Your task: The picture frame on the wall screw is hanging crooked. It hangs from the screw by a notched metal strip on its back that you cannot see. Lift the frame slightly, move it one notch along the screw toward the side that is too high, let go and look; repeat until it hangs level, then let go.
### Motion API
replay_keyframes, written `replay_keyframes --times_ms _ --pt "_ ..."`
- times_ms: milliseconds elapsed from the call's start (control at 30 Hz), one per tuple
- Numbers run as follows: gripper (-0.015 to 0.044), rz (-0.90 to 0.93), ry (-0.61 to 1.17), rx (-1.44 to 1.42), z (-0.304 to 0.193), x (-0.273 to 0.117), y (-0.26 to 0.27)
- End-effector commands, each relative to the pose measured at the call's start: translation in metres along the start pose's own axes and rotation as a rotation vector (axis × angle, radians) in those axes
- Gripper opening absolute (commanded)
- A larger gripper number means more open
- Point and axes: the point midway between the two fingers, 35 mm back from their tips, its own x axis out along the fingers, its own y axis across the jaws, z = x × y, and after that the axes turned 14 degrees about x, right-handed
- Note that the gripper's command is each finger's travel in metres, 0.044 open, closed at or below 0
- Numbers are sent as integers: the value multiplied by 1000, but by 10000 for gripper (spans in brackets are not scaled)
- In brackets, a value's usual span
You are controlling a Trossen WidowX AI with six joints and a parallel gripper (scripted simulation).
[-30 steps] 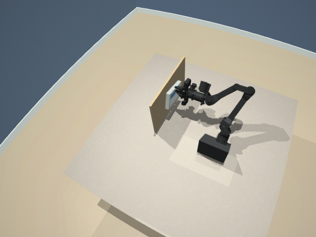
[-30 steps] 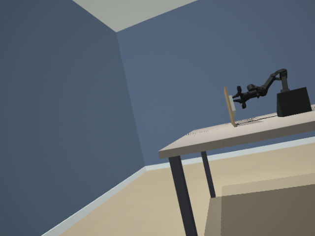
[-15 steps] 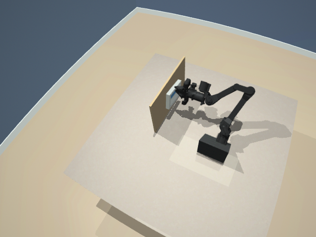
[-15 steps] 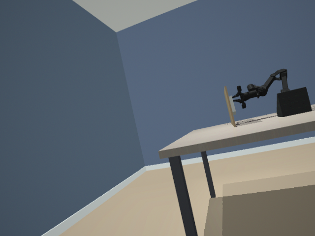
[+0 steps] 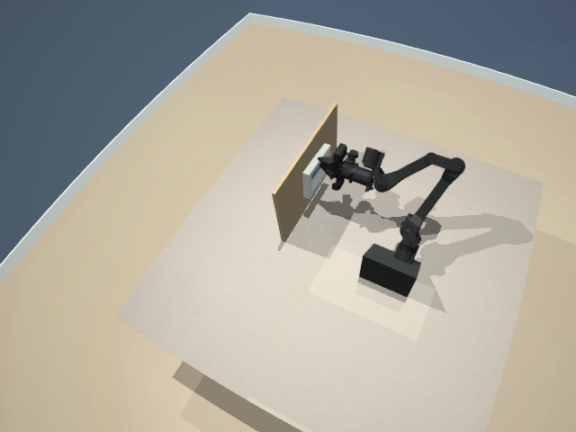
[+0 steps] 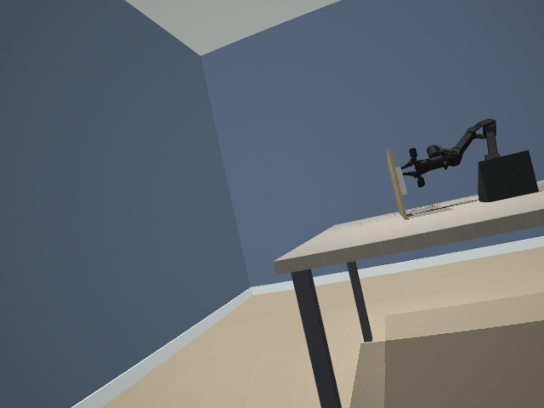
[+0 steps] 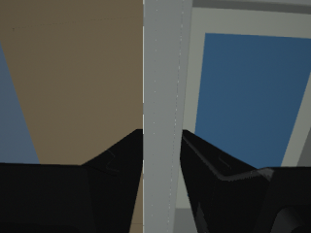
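The light grey picture frame (image 5: 307,186) (image 6: 402,186) (image 7: 162,63) with a blue picture (image 7: 250,92) is in front of the upright brown board (image 5: 289,204) (image 6: 392,162) (image 7: 73,73). My gripper (image 5: 321,161) (image 6: 403,172) (image 7: 160,137) is shut on one bar of the frame, one finger on each side of it. In the wrist view the bar runs almost straight up between the fingertips. The screw and the notched strip are hidden behind the frame. I cannot tell from these views whether the frame is level or whether the strip rests on the screw.
The board stands on the table (image 5: 241,279) (image 6: 333,241). The black arm base (image 5: 388,272) (image 6: 507,175) stands on the same table, with the arm reaching from it to the frame. Shadows of the arm fall on the table top.
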Motion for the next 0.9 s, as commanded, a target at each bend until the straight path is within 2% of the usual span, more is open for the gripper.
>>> replay_keyframes --times_ms 0,567,867 --pt "0 -2 -2 -25 0 0 0" --pt "0 -1 -3 -114 -1 0 2" --pt "236 1 -1 -94 -1 0 1"
